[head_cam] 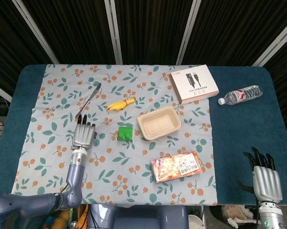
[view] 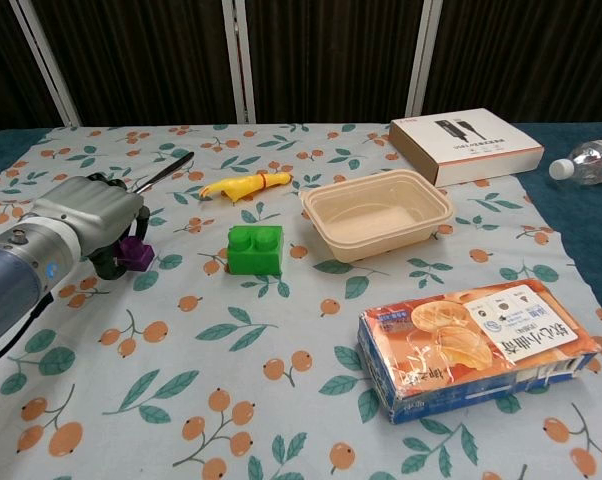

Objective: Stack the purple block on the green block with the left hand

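Observation:
The purple block shows only partly, low under my left hand, at the left of the cloth. My left hand covers it from above and grips it, with a sliver of the purple block showing at the hand's right edge. The block sits at or just above the cloth. The green block stands on the cloth to the right of this hand, apart from it. Over the blue part of the table at the lower right, my right hand hangs with its fingers spread, holding nothing.
Right of the green block stands a beige tray. Behind it lie a yellow rubber chicken toy and a knife. A snack box lies at the front right, a white box and a bottle at the back right.

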Controlling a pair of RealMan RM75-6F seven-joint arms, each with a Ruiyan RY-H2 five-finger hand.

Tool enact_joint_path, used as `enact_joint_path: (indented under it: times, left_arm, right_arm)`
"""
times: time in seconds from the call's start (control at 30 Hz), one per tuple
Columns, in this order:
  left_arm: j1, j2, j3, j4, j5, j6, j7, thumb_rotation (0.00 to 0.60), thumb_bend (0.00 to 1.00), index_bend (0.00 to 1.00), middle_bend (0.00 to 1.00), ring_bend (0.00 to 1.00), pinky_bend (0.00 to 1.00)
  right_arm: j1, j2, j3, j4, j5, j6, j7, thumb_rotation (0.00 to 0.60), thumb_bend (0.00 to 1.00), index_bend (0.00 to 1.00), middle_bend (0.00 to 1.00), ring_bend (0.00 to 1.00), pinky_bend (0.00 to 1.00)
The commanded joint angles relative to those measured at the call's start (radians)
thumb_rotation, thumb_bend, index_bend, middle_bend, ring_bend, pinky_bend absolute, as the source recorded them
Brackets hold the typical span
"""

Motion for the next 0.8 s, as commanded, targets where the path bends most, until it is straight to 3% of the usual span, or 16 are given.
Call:
enact_joint_path:
  times: [0.03, 0.8]
  left_arm:
    - [0.000, -0.003, 0.000, 0.003, 0.000, -0.001, 0.002, 0.600, 0.36, 0.37, 0.35, 0.07, 0.01]
    - [0.003, -0.012, 0.002, 0.012, 0.008, 0.015, 0.029, 0.600, 0.37, 0.44, 0.37, 0.08, 0.01]
  right_arm:
    - [0.000, 0.001, 0.000, 0.000, -0.002, 0.000, 0.003, 0.600, 0.15, 0.21, 0.10, 0.15, 0.00]
    - [-0.001, 0.003, 0.000, 0.002, 0.000, -0.001, 0.006, 0.600, 0.15, 0.21, 0.10, 0.15, 0.00]
